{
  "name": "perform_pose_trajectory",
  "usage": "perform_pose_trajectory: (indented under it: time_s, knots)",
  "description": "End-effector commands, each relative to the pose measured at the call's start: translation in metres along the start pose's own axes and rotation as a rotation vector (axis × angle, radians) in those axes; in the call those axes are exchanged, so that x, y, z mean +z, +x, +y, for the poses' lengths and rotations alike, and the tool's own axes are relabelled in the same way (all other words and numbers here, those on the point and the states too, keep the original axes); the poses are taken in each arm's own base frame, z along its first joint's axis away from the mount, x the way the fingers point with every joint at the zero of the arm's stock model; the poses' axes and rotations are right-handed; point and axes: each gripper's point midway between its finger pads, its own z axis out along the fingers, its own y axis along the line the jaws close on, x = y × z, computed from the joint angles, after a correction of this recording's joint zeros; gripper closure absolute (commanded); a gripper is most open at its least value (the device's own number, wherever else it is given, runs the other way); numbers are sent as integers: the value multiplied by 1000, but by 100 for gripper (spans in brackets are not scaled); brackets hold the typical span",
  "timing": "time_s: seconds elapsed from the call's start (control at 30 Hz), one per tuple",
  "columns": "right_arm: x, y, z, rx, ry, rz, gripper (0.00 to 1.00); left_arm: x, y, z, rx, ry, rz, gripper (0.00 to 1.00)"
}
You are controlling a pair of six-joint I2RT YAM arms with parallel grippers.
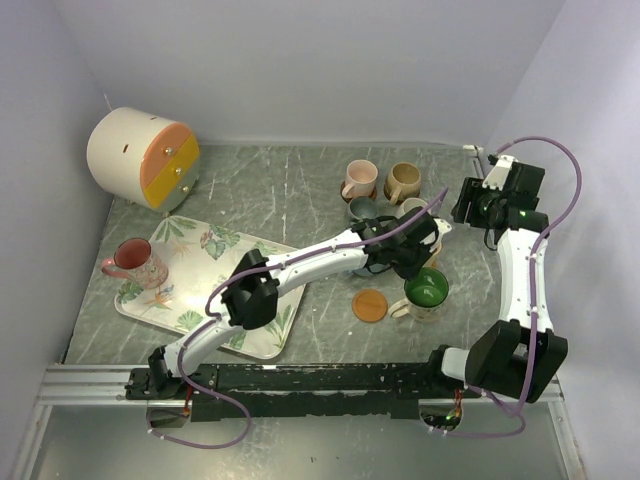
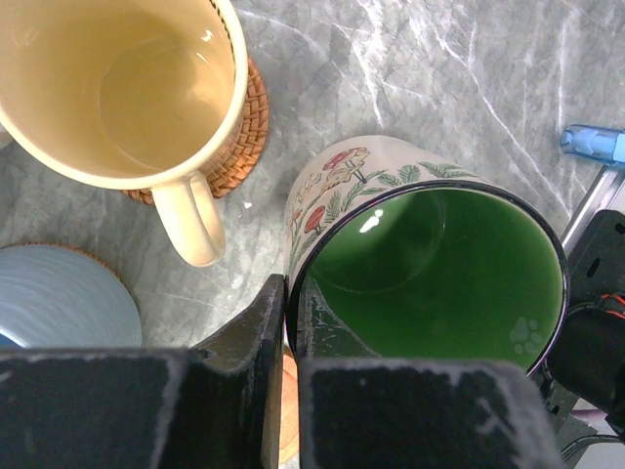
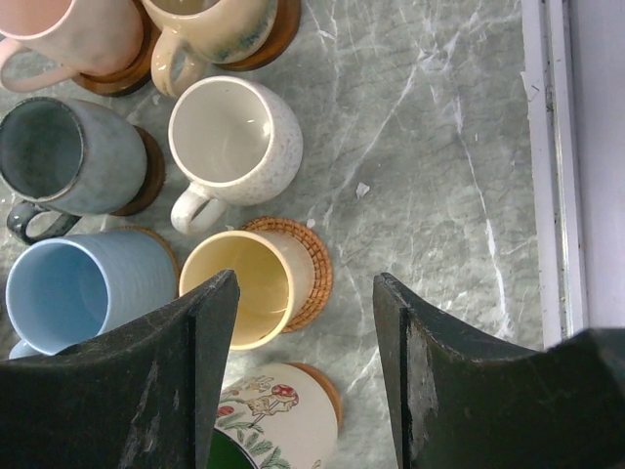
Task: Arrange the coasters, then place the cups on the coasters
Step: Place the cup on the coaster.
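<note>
My left gripper [image 2: 290, 322] is shut on the rim of the green cup [image 2: 430, 264], one finger inside and one outside. That cup [image 1: 428, 290] stands with a brown coaster [image 3: 327, 386] showing beneath it. A bare orange coaster [image 1: 369, 305] lies just to its left. The yellow cup [image 3: 239, 288] sits on a woven coaster [image 3: 312, 274], beside the light blue cup [image 3: 78, 288]. Behind them the pink [image 3: 68, 34], tan [image 3: 210, 24] and dark grey [image 3: 68, 156] cups stand on coasters, and the cream cup straight on the table. My right gripper [image 3: 306, 288] hangs open above the yellow cup, holding nothing.
A red cup [image 1: 135, 262] stands on the leaf-print tray [image 1: 200, 250] at the left. The big white-and-orange cylinder [image 1: 140, 155] lies at the back left. Walls close in the table on three sides, and a metal rail [image 1: 300, 378] runs along the near edge.
</note>
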Motion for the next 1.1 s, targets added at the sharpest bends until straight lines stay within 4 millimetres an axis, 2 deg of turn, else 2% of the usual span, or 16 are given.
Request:
perform_pose_trajectory:
  time_s: [0.0,0.33,0.6,0.8,1.0,1.07]
  knots:
    - [-4,-2,0,-5,-5,-23,43,-6,-34,-28,-15,103,-111,85]
    - [-5,0,0,-6,-5,-24,42,-3,-32,-26,-16,100,-105,69]
    - [-8,6,-5,-38,16,12,43,-15,-40,-31,-4,115,-119,61]
    - [-20,24,-10,-127,19,106,42,-58,-56,-36,39,148,-166,51]
    - [-45,37,-3,-312,-60,179,42,-102,-48,-19,125,146,-193,40]
    - [-53,46,1,-376,-103,220,42,-115,-48,-6,175,99,-197,38]
